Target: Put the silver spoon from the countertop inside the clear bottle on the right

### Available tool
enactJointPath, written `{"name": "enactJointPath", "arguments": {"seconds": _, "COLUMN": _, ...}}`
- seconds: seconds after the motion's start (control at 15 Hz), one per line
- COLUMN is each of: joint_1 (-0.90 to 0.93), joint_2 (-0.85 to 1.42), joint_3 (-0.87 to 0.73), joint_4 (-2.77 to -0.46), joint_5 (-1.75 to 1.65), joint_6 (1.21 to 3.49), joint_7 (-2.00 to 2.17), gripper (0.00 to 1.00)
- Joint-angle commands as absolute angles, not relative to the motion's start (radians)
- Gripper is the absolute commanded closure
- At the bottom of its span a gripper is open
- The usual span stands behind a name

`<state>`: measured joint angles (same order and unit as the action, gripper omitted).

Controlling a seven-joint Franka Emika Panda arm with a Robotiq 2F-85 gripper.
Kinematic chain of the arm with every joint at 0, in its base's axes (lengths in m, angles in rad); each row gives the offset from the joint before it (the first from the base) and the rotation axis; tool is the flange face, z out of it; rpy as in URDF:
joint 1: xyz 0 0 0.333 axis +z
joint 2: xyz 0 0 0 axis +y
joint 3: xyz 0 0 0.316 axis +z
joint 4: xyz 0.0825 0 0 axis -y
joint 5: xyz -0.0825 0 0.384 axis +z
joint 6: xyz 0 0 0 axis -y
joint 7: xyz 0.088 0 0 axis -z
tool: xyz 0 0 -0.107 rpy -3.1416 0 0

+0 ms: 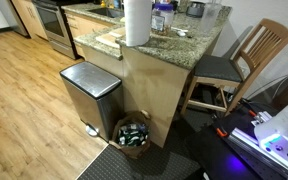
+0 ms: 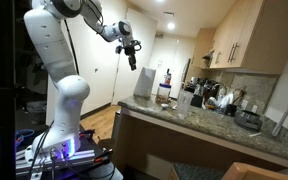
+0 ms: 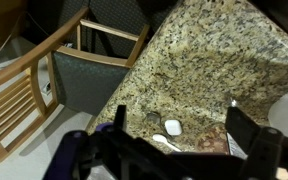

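My gripper (image 2: 132,60) hangs high in the air over the near end of the granite countertop (image 2: 199,122), open and empty. In the wrist view its two dark fingers frame the countertop (image 3: 199,55) far below, with the spoon between them. A small, pale, shiny spoon (image 3: 165,141) lies there beside a white oval case (image 3: 172,127). In an exterior view the spoon shows as a thin glint (image 1: 180,33) on the slab. A clear bottle stands at the far right of the countertop (image 1: 199,45); it also appears in an exterior view (image 2: 184,100).
A white paper-towel roll (image 1: 136,22) and a see-through container with blue top (image 1: 161,15) stand on the counter. A wooden chair (image 1: 234,65) stands off the counter's end and shows in the wrist view (image 3: 44,85). A steel bin (image 1: 89,95) and paper bag (image 1: 134,135) sit below.
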<state>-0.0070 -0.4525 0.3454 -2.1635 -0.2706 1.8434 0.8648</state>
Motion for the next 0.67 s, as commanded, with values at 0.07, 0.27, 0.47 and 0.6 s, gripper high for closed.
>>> {"name": "enactJointPath", "arguments": {"seconds": 0.07, "joint_1": 0.0, "joint_2": -0.402, "joint_3": 0.255, "joint_4": -2.127, "joint_5": -0.204, "joint_6": 1.81, "joint_7": 0.853, "gripper": 0.0}}
{"name": "enactJointPath", "arguments": {"seconds": 0.27, "joint_1": -0.056, "joint_2": -0.377, "joint_3": 0.131, "joint_4": -2.102, "joint_5": -0.183, "joint_6": 1.879, "joint_7": 0.842, "gripper": 0.0}}
{"name": "enactJointPath", "arguments": {"seconds": 0.47, "joint_1": -0.102, "joint_2": -0.298, "joint_3": 0.036, "joint_4": -2.044, "joint_5": -0.127, "joint_6": 1.94, "joint_7": 0.875, "gripper": 0.0}}
{"name": "enactJointPath", "arguments": {"seconds": 0.6, "joint_1": -0.108, "joint_2": -0.254, "joint_3": 0.015, "joint_4": -2.024, "joint_5": -0.058, "joint_6": 1.971, "joint_7": 0.931, "gripper": 0.0}}
